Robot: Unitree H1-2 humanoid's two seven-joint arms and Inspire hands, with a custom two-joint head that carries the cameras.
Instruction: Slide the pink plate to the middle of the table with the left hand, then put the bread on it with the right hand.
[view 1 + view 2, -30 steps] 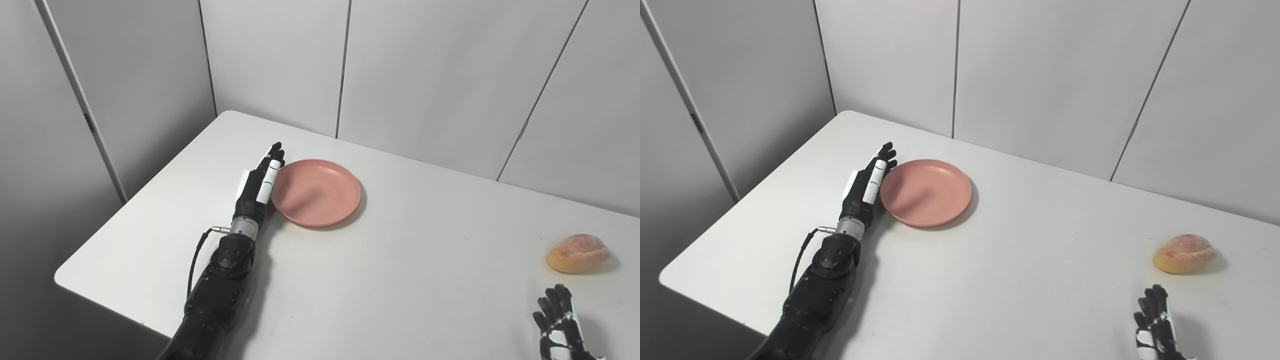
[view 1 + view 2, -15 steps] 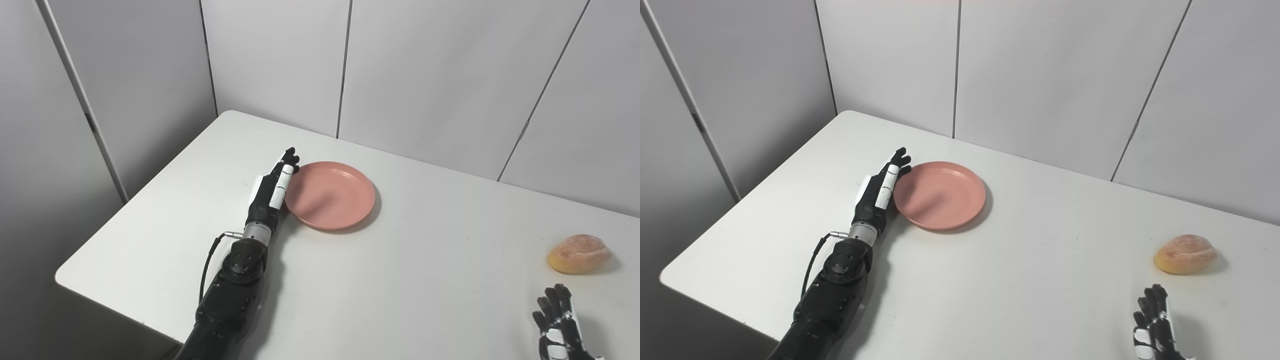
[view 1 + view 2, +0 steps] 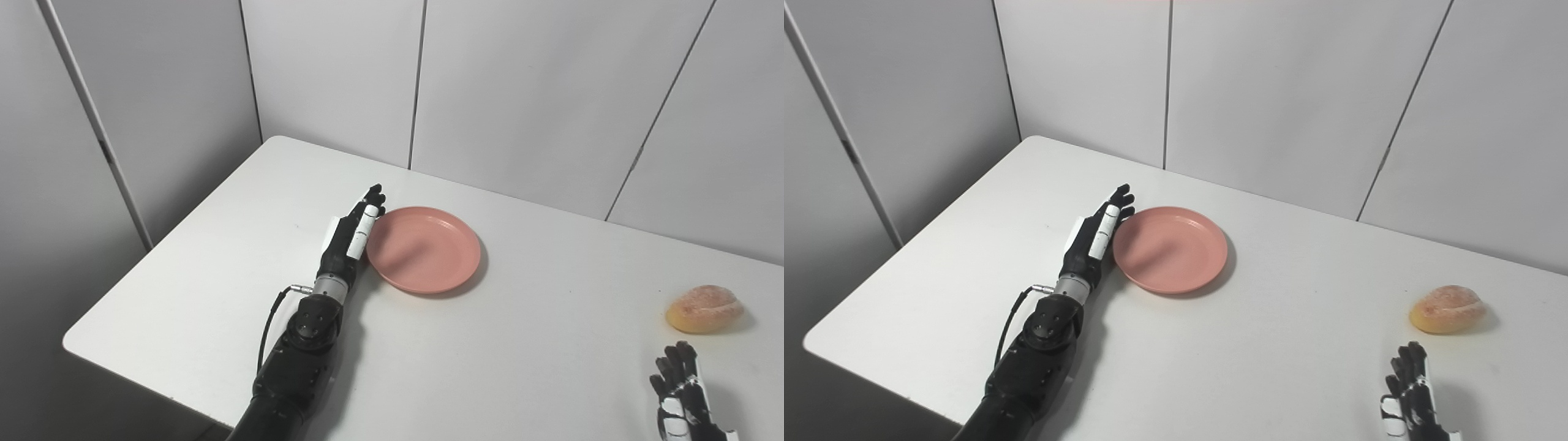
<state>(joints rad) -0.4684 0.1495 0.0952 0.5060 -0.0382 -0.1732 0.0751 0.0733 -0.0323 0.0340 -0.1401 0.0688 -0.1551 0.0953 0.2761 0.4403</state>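
Observation:
The pink plate (image 3: 424, 249) lies flat on the white table (image 3: 490, 343), left of its middle. My left hand (image 3: 352, 234) stands on edge with its fingers straight and together, pressed flat against the plate's left rim; it holds nothing. The bread (image 3: 704, 309), a round golden roll, lies near the table's right side. My right hand (image 3: 685, 395) rests at the bottom right, fingers apart and empty, a little in front of the bread and apart from it.
Grey wall panels (image 3: 520, 92) stand close behind the table. The table's left edge and front-left corner (image 3: 67, 343) are near my left arm. Bare tabletop lies between the plate and the bread.
My left hand has pushed the plate to the right and a little toward me across the table. The bread and my right hand have kept their places.

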